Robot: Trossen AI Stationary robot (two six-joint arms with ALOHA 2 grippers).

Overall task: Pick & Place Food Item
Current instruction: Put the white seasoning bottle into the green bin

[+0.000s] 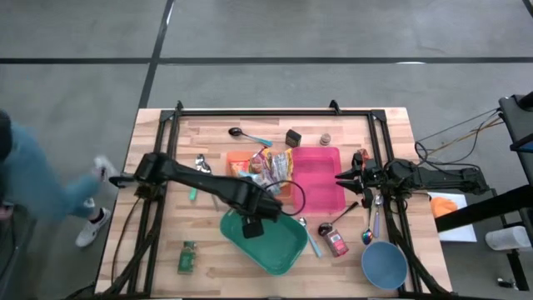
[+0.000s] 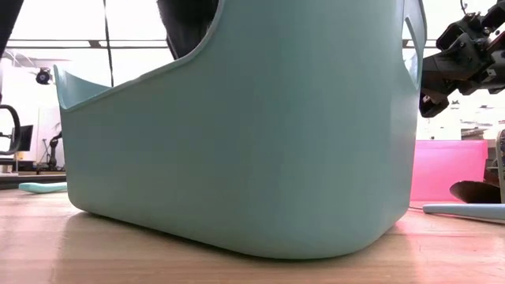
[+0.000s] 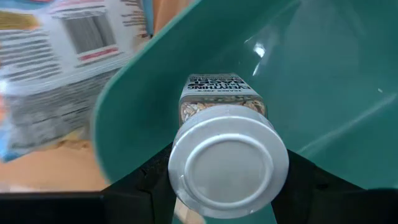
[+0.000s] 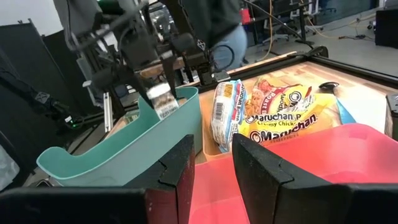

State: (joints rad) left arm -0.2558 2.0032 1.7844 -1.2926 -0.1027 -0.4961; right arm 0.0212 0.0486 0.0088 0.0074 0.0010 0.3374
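The left pincer (image 3: 227,186) gripped a seasoning jar (image 3: 224,143) over the teal bin (image 1: 266,242), the right pincer (image 4: 211,168) idling part-open over the pink tray (image 1: 321,175); an early release risked it bouncing off the rim.

Overhead cam straight down, low cam pressed against teal bin (image 2: 260,142), prob. mostly blocked

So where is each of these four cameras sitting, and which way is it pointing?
High view: above the table, looking straight down; both arms show, left end effector over the teal bin.
Low view: at tabletop height, facing the bin's wall; right arm at upper right.
Left wrist view: on the left wrist, looking past a held jar into the bin.
Right wrist view: on the right wrist, over the pink tray, facing ramen packs.
Shared: the right wrist view also shows bin and jar.
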